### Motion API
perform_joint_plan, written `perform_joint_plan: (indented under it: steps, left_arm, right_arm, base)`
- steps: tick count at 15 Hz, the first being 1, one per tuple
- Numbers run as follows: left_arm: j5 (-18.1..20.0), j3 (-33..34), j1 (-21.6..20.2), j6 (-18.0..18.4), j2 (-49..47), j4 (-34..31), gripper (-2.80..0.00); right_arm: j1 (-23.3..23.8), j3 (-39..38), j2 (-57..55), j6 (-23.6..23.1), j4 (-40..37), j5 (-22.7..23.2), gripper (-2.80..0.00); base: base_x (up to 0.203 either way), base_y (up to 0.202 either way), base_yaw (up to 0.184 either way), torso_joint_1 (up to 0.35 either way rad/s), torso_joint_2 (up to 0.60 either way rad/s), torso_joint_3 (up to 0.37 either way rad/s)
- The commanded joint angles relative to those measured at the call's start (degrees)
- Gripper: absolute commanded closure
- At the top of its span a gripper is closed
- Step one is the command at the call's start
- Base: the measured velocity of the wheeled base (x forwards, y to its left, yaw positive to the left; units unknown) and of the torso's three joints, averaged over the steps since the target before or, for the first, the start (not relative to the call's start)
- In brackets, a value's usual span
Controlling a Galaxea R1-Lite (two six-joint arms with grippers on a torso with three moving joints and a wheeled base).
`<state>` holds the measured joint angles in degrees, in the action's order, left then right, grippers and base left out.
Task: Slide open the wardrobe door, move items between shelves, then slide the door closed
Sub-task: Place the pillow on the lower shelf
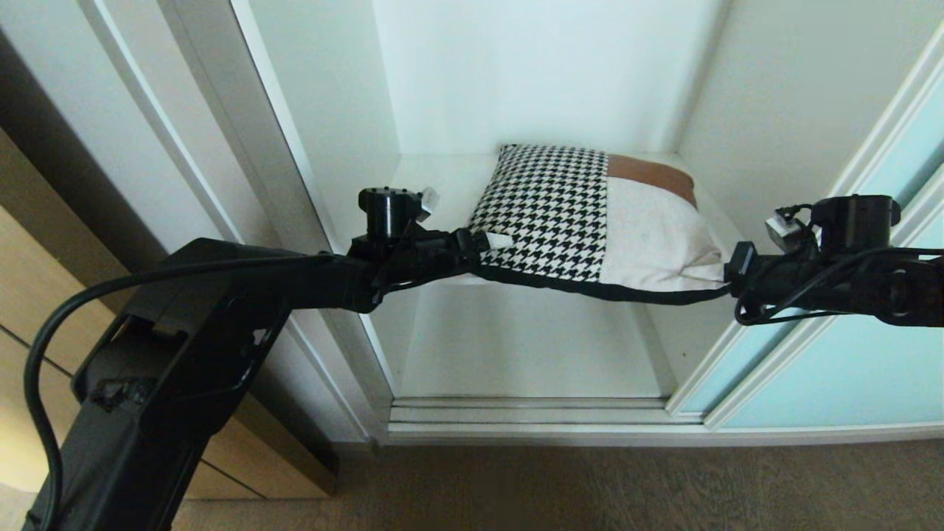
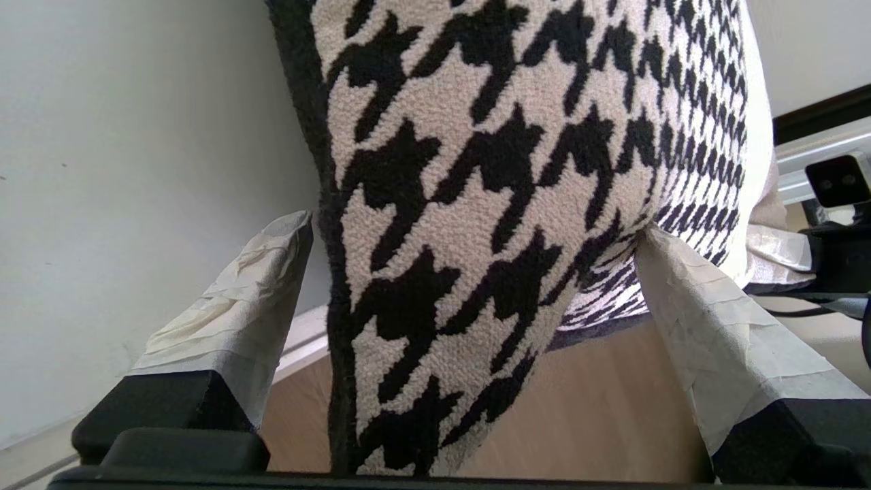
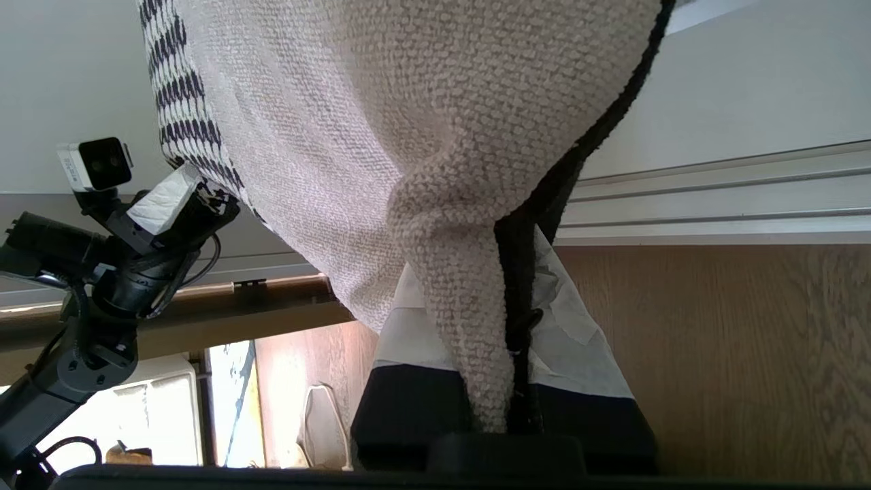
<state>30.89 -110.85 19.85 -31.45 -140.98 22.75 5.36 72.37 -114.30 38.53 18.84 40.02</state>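
While the sliding wardrobe door (image 1: pixel 848 354) stands pushed aside to the right, the cushion (image 1: pixel 590 221) lies on the upper shelf (image 1: pixel 435 184) with its front edge sagging over the lip, strung between the two grippers. Right gripper (image 3: pixel 507 320): jaws narrow, pinched on the cream corner of the cushion, fabric bunched into a twist between the taped pads. Left gripper (image 2: pixel 469 272): jaws wide, set either side of the houndstooth corner, one taped finger (image 2: pixel 714 327) brushing the fabric, the other apart from it; nothing clamped on that side. The cushion's weight, as far as it hangs, is carried by the right pinch and the shelf. A lower shelf (image 1: pixel 531 346) sits below both jaws, bare where it shows. Risks, as I judge them: if the right arm pulls before the left jaws close, the cushion swings from one corner and could slip out of that thin pinch, dropping to the lower shelf or the floor (image 1: pixel 590 487). If the left jaws close too shallow, they catch only the dark piping and the corner peels free under load. Uneven pull between arms would skew the cushion against the white side wall (image 1: pixel 346 133) beside the left jaws, or snag on the shelf lip.
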Motion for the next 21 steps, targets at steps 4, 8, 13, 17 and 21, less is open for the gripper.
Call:
perform_joint_plan:
  steps: [4,8,13,17,21]
  left_arm:
    - [0.0,-0.2,-0.1,-0.4,-0.3,0.6,0.0]
    - [-0.4,0.0,-0.1,-0.4,0.3,0.7,0.0]
    - [-0.9,6.3,0.0,0.5,5.5,0.5,0.0]
    - [-0.8,18.5,0.7,0.9,16.6,0.6,0.0]
    - [-1.1,33.3,3.0,0.9,29.7,0.4,0.0]
  right_arm:
    - [0.0,-0.4,-0.8,0.2,0.5,0.4,0.0]
    - [-0.3,-0.4,-0.7,0.2,0.6,0.8,0.0]
    - [-0.4,-1.5,1.3,0.2,0.6,0.8,0.0]
    - [-0.8,-4.6,6.1,0.2,0.7,1.3,0.0]
    - [-2.3,-10.0,13.7,0.5,0.5,1.4,0.0]
  base:
    - [0.0,0.0,0.0,0.0,0.0,0.0]
    - [0.0,0.0,0.0,0.0,0.0,0.0]
    - [0.0,0.0,0.0,0.0,0.0,0.0]
    - [0.0,0.0,0.0,0.0,0.0,0.0]
    - [0.0,0.0,0.0,0.0,0.0,0.0]
